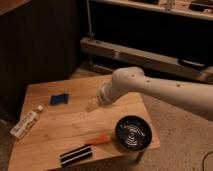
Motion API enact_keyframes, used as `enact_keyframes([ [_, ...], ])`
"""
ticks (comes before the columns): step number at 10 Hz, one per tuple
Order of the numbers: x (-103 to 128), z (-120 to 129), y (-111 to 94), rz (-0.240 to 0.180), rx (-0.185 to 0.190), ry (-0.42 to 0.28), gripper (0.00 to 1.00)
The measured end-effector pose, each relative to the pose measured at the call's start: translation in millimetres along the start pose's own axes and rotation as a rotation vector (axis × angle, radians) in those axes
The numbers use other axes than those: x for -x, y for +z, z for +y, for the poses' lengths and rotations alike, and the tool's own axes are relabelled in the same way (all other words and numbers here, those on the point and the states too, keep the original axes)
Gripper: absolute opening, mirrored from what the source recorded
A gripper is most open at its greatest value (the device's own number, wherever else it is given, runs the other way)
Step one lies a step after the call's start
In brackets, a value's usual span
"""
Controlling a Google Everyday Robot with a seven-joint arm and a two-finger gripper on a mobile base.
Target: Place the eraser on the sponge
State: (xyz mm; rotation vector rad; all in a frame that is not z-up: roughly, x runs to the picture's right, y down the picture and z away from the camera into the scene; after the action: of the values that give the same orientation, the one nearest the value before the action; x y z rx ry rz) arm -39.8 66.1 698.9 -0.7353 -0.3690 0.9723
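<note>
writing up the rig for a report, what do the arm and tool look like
The arm is off-white and smooth, a thick rounded tube with small dark dots along it. Its tool, above the middle of the table, looks pale too.

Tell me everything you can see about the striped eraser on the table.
The eraser is a flat black rectangular block with white lengthwise stripes. It lies flat on the wooden table near the front edge, slightly turned so its right end sits farther back. The orange carrot lies just off that end; whether they touch is unclear. Nothing holds it: the end effector hangs over the table's middle, apart from it, and the blue sponge lies farther back.
</note>
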Motion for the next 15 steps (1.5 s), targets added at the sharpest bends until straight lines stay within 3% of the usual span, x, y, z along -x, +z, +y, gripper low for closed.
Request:
enact_keyframes([
  [2, 7, -21, -39, -0.205, 0.022, -0.195, 0.65],
  [4, 8, -39, -70, -0.326, -0.007, -0.3, 0.65],
  [5, 9, -41, -76, -0.342, 0.006, -0.324, 0.65],
  [7, 11, -34, -71, -0.299, 0.066, -0.383, 0.65],
  [9, 13, -5, -52, -0.232, 0.128, -0.537, 0.65],
  [11, 10, 27, -38, -0.148, 0.161, -0.704, 0.65],
  [12, 5, 42, -31, -0.076, 0.149, -0.808, 0.65],
  [14, -5, 52, -26, 0.018, 0.11, -0.891, 0.65],
  [15, -14, 50, -23, 0.038, 0.103, -0.896, 0.65],
])
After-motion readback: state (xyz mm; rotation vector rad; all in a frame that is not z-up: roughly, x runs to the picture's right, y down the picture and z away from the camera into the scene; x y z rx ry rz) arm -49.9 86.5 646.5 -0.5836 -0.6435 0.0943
